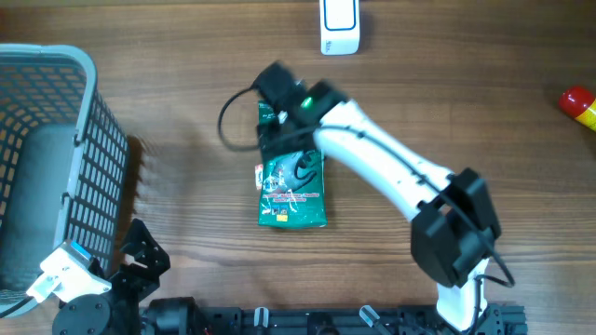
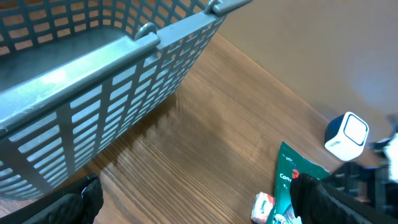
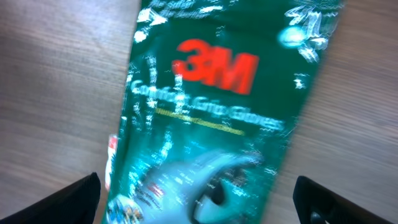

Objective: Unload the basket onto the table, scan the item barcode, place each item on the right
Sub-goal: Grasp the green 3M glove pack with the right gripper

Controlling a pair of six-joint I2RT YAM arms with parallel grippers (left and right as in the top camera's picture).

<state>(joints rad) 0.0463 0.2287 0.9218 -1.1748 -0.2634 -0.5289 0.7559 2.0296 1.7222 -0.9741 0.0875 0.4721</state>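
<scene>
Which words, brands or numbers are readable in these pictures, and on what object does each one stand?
"3M", red, on the green packet.
"Comfort Grip Gloves", pale letters beneath it, blurred, so probable only.
Yellow line below that: too blurred to read.
Small print on the packet in the overhead view: too small.
Scanner and basket: no text seen.

Green, glossy 3M glove packet (image 1: 292, 194): lies flat on the bench (image 1: 466, 84), printed face up, red logo showing, long axis running near to far. White scanner (image 1: 340, 26): at the far edge, well apart.
</scene>
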